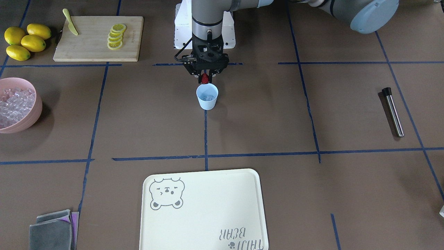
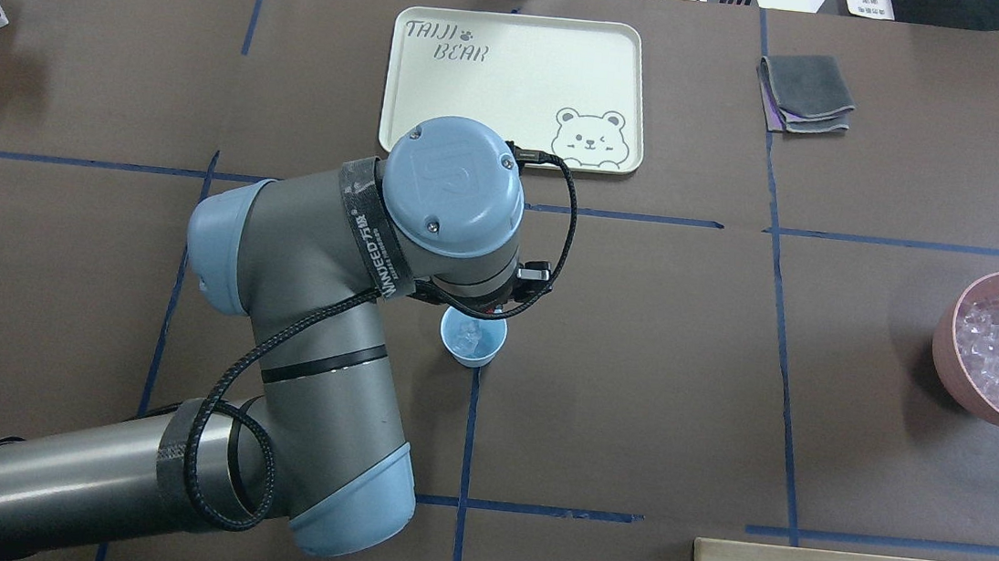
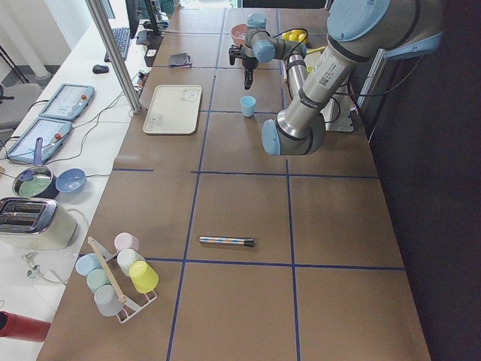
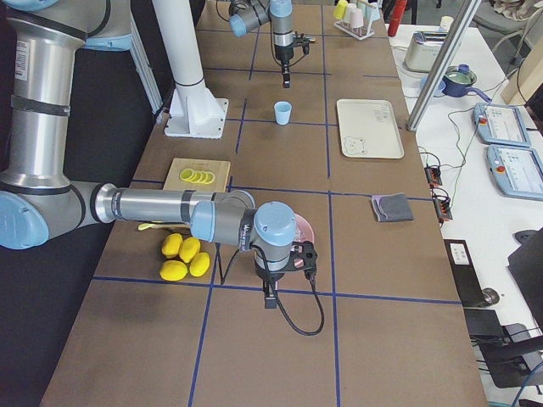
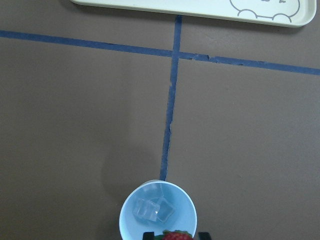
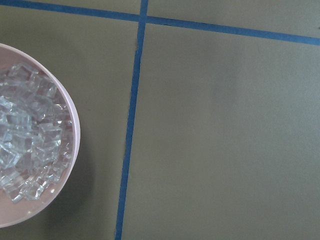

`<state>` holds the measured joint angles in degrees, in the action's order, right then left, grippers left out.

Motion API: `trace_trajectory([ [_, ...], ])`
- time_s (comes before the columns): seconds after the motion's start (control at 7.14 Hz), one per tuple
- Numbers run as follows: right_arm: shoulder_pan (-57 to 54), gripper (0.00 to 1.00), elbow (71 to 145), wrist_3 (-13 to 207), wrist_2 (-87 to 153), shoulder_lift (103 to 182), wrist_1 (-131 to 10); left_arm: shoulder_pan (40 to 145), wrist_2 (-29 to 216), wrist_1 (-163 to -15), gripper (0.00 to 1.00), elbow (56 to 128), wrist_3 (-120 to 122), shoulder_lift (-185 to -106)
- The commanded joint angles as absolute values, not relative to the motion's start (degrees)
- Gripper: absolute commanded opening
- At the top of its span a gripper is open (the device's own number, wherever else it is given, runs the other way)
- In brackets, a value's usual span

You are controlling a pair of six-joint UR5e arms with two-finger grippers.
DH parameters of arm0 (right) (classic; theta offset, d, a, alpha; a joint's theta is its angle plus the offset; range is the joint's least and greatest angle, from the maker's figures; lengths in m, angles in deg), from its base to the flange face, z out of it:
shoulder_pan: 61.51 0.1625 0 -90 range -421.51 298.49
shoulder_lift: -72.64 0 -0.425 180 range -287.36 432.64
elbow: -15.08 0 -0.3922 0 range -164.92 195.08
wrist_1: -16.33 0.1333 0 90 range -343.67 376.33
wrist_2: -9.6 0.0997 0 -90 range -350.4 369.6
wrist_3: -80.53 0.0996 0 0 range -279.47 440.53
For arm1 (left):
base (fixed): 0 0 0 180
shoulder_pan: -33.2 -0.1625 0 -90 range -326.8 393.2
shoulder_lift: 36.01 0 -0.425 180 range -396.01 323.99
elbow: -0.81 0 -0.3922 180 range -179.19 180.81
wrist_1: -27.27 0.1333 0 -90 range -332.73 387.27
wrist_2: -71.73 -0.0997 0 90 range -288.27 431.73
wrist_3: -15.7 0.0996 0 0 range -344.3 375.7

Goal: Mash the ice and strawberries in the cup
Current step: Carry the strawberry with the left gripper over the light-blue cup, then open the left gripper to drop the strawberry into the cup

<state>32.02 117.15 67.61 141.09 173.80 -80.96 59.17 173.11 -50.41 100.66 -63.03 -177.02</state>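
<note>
Now, cup [image 1: 207, 97]: pale blue and upright at the middle of the counter, standing on a blue tape line.
Ice cubes [image 5: 152, 210]: a few clear ones lying at the bottom of the cup.
Strawberry [image 1: 205, 77]: dark red, hanging just above the robot-side rim of the cup. It seems clear of the rim, though the steep views leave that unsure.
Left gripper [image 1: 205, 82]: points straight down over the cup, its fingers closed tight on the strawberry.
Right gripper [image 4: 271, 301]: hangs low toward the counter's end on the robot's right, beside the pink bowl [image 1: 33, 116]. It shows only in a side view, so I cannot tell how far its fingers are open.
Bowl ice [image 6: 22, 135]: clear cubes heaped inside the pink bowl.
Steel rod [image 1: 393, 111]: black-capped, lying flat toward the counter's opposite end, well apart from the cup.
Tray [image 1: 208, 208]: cream with a bear drawing, at the middle of the operators' edge.
Cutting board [image 1: 90, 45]: wooden, at the robot-side edge toward the bowl's end. It carries an overlapping row of lemon slices [image 1: 116, 36] and a yellow-green knife [image 1: 70, 22].
Lemons [image 1: 26, 41]: four whole ones clustered at the corner beside the cutting board.
Grey cloths [image 1: 52, 231]: folded, at the operators' edge toward the bowl's end.
</note>
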Motion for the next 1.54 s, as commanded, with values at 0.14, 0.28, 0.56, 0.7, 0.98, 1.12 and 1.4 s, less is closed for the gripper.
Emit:
trace_trajectory([
  [0.14,32.01,1.0,117.12,67.61,141.09,173.8,-80.96,58.96,172.89,-50.42,0.44,100.3,-63.14,-176.9],
  [0.28,32.1,1.0,117.12,67.61,141.09,173.8,-80.96,58.96,172.81,-50.34,0.99,100.39,-62.88,-176.81],
  [0.56,32.01,1.0,117.12,67.61,141.09,173.8,-80.96,58.96,172.81,-50.42,1.0,100.39,-62.79,-176.81],
  [0.7,32.1,1.0,117.12,67.61,141.09,173.8,-80.96,58.96,172.81,-50.42,1.0,100.47,-62.61,-176.55],
  [0.98,32.1,1.0,117.2,67.61,141.09,173.8,-80.96,59.22,173.24,-50.25,1.0,104.32,-56.95,-172.35],
  [1.12,32.1,1.0,117.29,67.61,141.09,173.8,-80.96,60.0,173.25,-50.25,1.0,108.69,-52.11,-167.46],
  [1.4,32.1,1.0,117.29,67.61,141.09,173.8,-80.96,68.66,179.26,-50.6,1.0,111.89,-38.25,-160.15],
])
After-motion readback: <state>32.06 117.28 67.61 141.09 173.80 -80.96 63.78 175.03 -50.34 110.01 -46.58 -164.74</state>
